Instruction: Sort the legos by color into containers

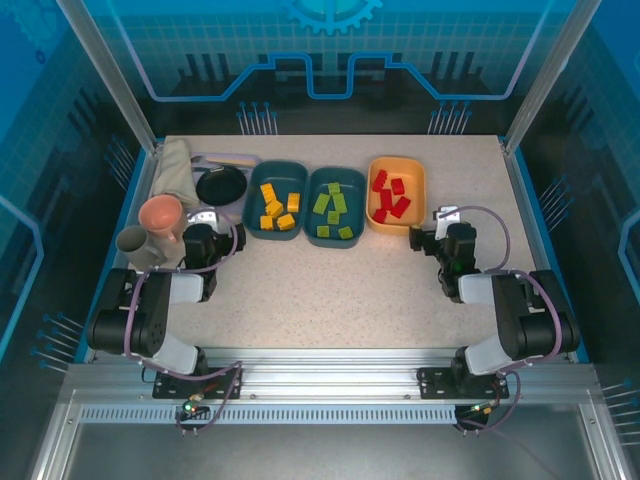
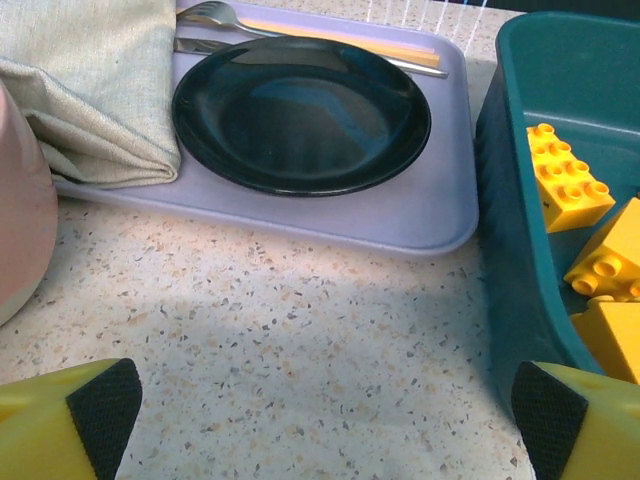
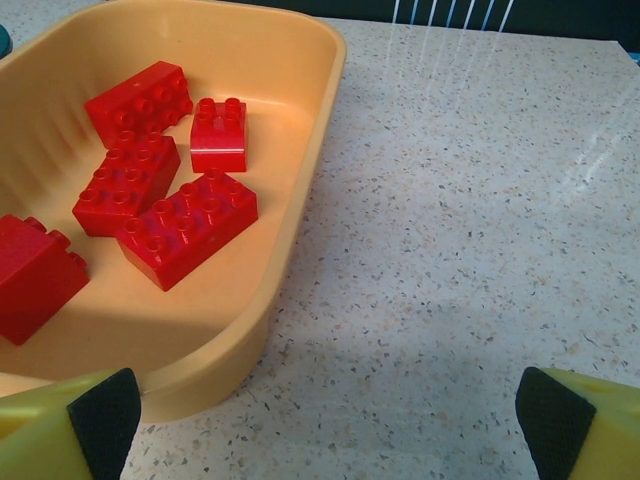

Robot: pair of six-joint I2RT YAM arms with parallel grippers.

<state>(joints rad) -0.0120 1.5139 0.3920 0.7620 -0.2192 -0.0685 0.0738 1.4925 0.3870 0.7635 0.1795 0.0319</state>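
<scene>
Three bins stand in a row at the back of the table. The left dark teal bin (image 1: 275,166) (image 2: 500,250) holds yellow bricks (image 1: 277,206) (image 2: 568,180). Green bricks (image 1: 334,208) lie in the middle teal bin (image 1: 312,235). Red bricks (image 1: 390,195) (image 3: 185,225) lie in the orange-yellow bin (image 1: 396,163) (image 3: 290,180). My left gripper (image 1: 207,218) (image 2: 328,415) stands open over bare table, just left of the teal bin. My right gripper (image 1: 437,222) (image 3: 325,420) is open with nothing in it, at the near right corner of the orange-yellow bin.
A lavender tray (image 2: 400,215) at the back left carries a black round pan (image 1: 220,185) (image 2: 300,115), a fork (image 2: 215,15) and a folded cloth (image 1: 175,165) (image 2: 95,85). A pink cup (image 1: 161,213) and a grey cup (image 1: 133,243) stand beside my left arm.
</scene>
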